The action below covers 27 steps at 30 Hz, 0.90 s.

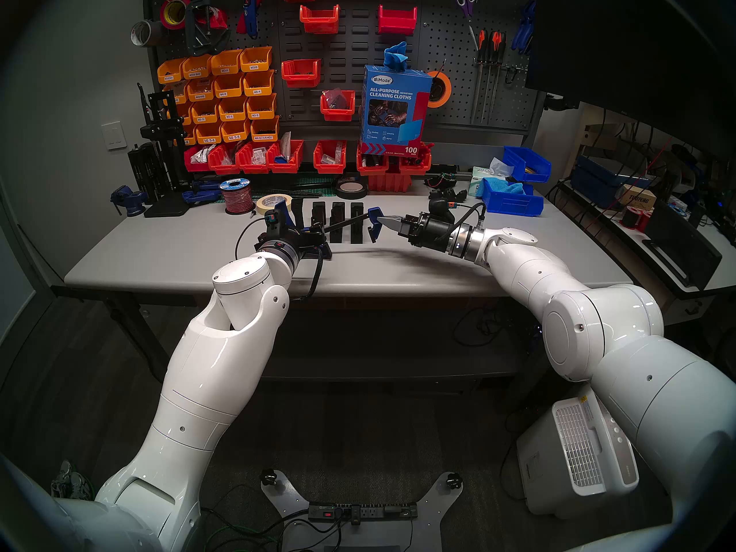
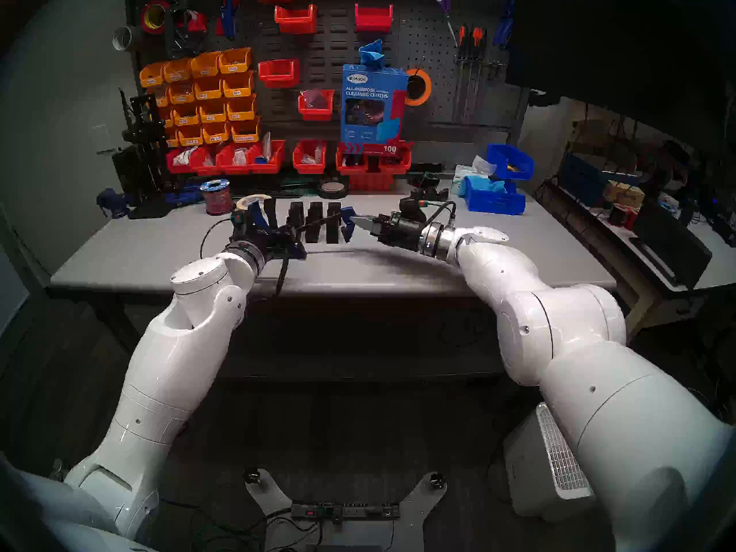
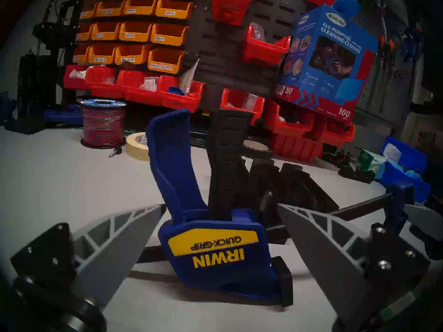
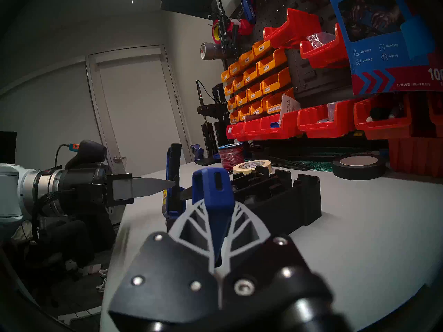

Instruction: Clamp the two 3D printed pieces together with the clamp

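The blue IRWIN clamp (image 3: 215, 247) lies across the table in front of me, its handle and trigger pointing up. My left gripper (image 3: 221, 205) is open, with a finger on each side of the handle, and it also shows in the head view (image 1: 306, 236). My right gripper (image 4: 217, 207) is shut on the clamp's blue end jaw (image 1: 375, 218). The clamp's thin black bar (image 1: 344, 222) runs across the two black 3D printed pieces (image 1: 337, 220), which stand together as three blocks and also show in the right wrist view (image 4: 275, 197). I cannot tell whether the jaws touch them.
A masking tape roll (image 1: 273, 204), a red wire spool (image 1: 235, 196) and a black tape roll (image 1: 350, 188) sit behind the pieces. Blue bins (image 1: 513, 200) stand at back right and a small bench vise (image 1: 127, 200) at back left. Red bins line the grey table's (image 1: 179, 260) back edge.
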### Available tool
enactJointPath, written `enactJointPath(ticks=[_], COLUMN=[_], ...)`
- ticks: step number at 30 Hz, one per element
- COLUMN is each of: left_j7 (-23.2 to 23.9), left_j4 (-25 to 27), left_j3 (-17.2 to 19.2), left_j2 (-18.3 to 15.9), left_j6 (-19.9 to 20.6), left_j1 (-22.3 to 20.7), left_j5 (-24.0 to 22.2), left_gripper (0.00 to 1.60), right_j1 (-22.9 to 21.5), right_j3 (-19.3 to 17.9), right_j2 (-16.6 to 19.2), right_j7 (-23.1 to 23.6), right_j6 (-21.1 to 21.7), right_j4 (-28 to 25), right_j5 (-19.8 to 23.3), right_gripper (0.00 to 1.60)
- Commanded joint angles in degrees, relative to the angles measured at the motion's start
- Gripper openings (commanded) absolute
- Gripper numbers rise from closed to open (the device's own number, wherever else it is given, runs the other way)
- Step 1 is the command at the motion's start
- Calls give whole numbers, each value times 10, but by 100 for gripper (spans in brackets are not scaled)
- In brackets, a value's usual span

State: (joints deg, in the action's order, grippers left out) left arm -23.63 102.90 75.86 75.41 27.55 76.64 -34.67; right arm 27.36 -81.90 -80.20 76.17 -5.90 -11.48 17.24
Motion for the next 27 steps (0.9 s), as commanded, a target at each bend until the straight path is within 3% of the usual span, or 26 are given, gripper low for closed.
enactJointPath(ticks=[1, 27], left_j7=[4, 35], left_j4=[9, -82], left_j3=[6, 8], left_j2=[-1, 4], left_j6=[-9, -32], left_j1=[-29, -76], left_j5=[4, 20], left_gripper=[160, 160], right_j1=[-28, -30], right_j3=[-5, -7], right_j2=[0, 0], right_j7=[0, 1], right_j6=[0, -1], right_j4=[-13, -10], right_j5=[5, 3], right_gripper=[0, 0])
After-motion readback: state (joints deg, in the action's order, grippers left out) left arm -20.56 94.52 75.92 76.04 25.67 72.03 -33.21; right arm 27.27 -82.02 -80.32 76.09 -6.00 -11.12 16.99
